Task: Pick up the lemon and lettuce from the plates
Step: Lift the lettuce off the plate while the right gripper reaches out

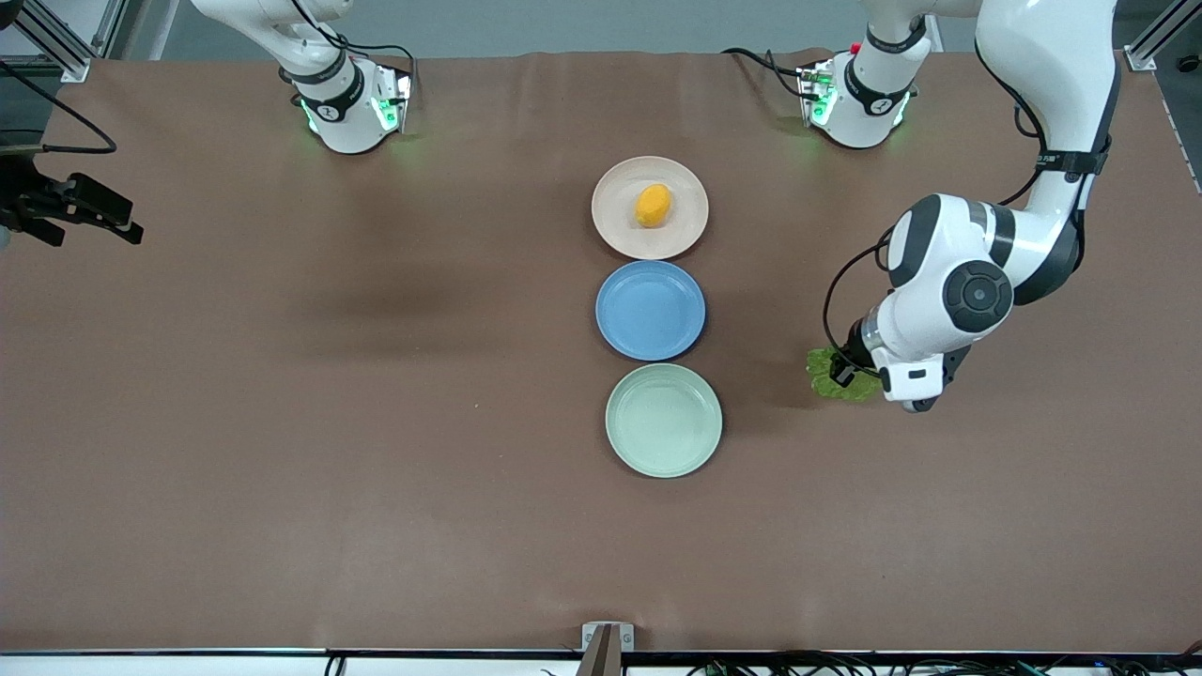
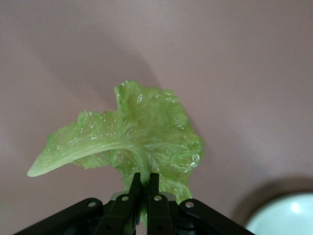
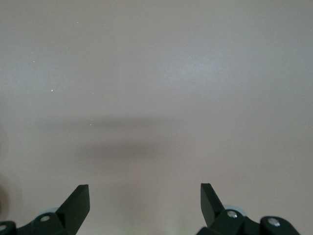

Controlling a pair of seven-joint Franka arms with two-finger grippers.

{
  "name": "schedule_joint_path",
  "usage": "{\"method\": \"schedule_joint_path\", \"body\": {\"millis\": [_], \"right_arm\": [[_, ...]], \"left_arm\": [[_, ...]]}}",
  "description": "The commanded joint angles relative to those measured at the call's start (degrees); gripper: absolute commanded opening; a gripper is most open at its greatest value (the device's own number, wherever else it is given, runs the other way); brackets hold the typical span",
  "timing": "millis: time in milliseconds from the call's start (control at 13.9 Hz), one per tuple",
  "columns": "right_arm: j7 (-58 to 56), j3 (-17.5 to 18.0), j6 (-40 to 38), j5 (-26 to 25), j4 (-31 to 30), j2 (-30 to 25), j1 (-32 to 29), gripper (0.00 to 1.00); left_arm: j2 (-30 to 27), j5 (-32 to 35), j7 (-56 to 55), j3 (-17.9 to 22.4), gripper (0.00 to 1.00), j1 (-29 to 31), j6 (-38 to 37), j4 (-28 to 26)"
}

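Left hand (image 2: 144, 182) you clamped on the lettuce (image 2: 142, 137) over bare surface (image 1: 282, 422) beside the mint plate (image 1: 663, 420), right hand (image 3: 145, 196) waited with fingers apart, lemon (image 1: 654, 205) sat on the cream plate (image 1: 620, 235).

Both arms are glossy white with dark grey joint bands and round black caps at the joints, and their bases glow green beside black cables. The left hand (image 2: 144, 181) has slim black fingers on a black body with small silver screws. The right hand (image 3: 145, 198) has matching black fingers.
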Motion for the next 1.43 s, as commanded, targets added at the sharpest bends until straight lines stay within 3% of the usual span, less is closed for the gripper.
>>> {"method": "schedule_joint_path", "body": {"millis": [0,359,717,861,932,1004,1219,1363], "right_arm": [[0.8,0.3,-1.0,0.5,-1.2,-1.8,-0.1,1.0],[0.6,0.2,-1.5,0.2,2.5,2.7,-0.5,1.0],[0.7,0.4,-1.5,0.5,5.9,10.0,0.6,1.0],[6.6,0.4,-2.2,0.7,4.9,9.6,4.4,1.0],[13.1,0.5,-2.2,1.0,4.0,9.3,7.0,1.0],[19.0,0.5,-2.3,1.4,3.8,8.9,10.6,1.0],[38.2,0.4,0.2,4.5,0.9,8.6,22.2,1.0],[50.0,0.4,5.7,4.6,-1.9,8.7,30.4,1.0]], "left_arm": [[-2.6,1.3,-0.5,-0.1,0.01,0.8,7.0,-8.3],[-0.7,1.4,-0.4,0.0,0.01,3.3,18.1,-15.9],[1.5,1.7,-0.2,0.1,0.05,3.5,22.8,-17.7],[1.5,3.6,-0.3,0.0,0.25,4.2,22.9,-17.8],[1.2,3.7,-0.2,0.0,0.58,4.3,22.8,-17.7],[0.8,3.8,0.5,0.0,0.85,4.3,22.8,-17.4],[-1.1,6.7,4.5,-0.3,0.96,5.0,20.5,-15.7],[-2.0,7.0,9.9,-0.5,0.96,5.2,17.5,-13.6]]}}
